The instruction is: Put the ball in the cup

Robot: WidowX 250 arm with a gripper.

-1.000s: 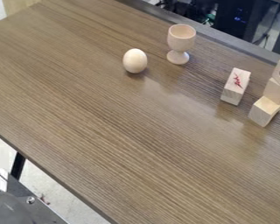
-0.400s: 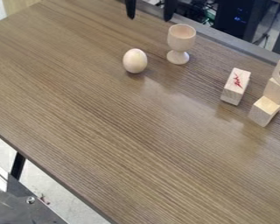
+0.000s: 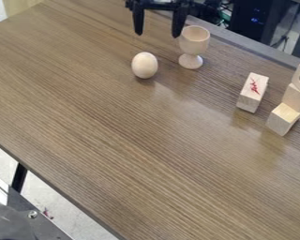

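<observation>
Under and all around the cup (image 3: pixel 193 43), a broad table (image 3: pixel 133 140) with a brown, wood-grained top, finely streaked in long slanting lines, and a soft sheen below and to the right of the cup. Far down and to the left of the cup in the view, a flat, dark grey plate (image 3: pixel 47 228) with a round screw head (image 3: pixel 33 214) set into it (metal, by the look of it). To the right of the cup and lower, at the view's edge, a stack of blocks (image 3: pixel 295 97) in pale wood, square-cornered and stepped, with a dark round hole in the top one. Above and to the left of the cup, the black gripper (image 3: pixel 158 35), with smooth fingers (image 3: pixel 179 22) tapering downward, spread wide and with nothing between them. At the landmark itself, pale turned wood: a rounded, open bowl, a narrow stem and a round foot. Between the cup and the stack, nearer the viewer, a lone oblong block (image 3: pixel 252 93) with crisp edges and a red scrawl on top. Left of the cup and slightly lower, resting on the table, well apart from the foot, the ball (image 3: pixel 144 65): creamy, smooth, more egg than sphere, with a small shadow beneath.
</observation>
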